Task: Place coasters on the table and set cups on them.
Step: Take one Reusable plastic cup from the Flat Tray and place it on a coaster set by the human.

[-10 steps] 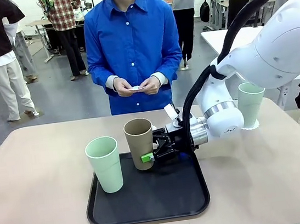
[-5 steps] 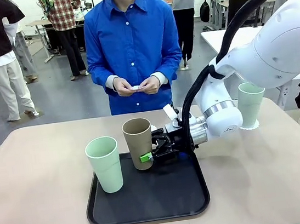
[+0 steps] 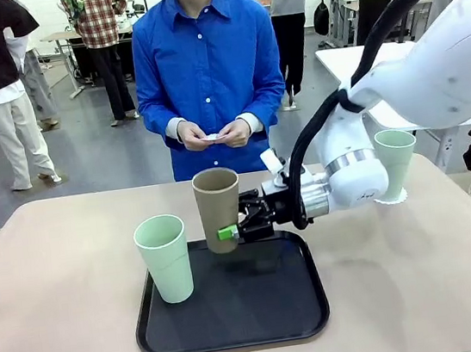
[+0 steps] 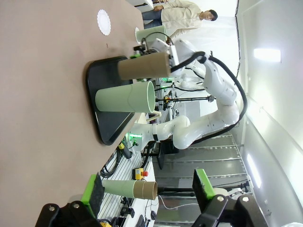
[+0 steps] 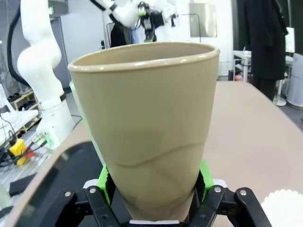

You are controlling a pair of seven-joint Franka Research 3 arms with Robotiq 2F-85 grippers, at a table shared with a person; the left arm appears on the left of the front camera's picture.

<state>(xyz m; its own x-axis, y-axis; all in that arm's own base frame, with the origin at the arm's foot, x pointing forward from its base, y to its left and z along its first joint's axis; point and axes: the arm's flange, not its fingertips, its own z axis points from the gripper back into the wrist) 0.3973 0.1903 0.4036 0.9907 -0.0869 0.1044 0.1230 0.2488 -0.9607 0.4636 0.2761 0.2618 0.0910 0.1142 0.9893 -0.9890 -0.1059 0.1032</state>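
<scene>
My right gripper (image 3: 229, 229) is shut on the lower part of the olive-brown cup (image 3: 219, 206) and holds it upright, just above the black tray (image 3: 238, 323). In the right wrist view the cup (image 5: 147, 123) sits between the green pads (image 5: 203, 177). One mint cup (image 3: 165, 259) stands on the tray's left side. The other mint cup (image 3: 394, 162) stands on a coaster (image 3: 391, 200) on the table (image 3: 58, 277) at the far right. A bare coaster (image 4: 103, 22) lies on the table beyond the tray. My left gripper (image 4: 149, 189) is open, away from the tray.
A person in a blue shirt stands at the far edge, both hands (image 3: 213, 135) holding a small white coaster. The table's near and left parts are bare. In the right wrist view, a coaster (image 5: 285, 201) lies to the right of the held cup.
My right gripper has lifted the olive-brown cup off the tray, raising it a little. The mint cups and the person's hands have stayed put.
</scene>
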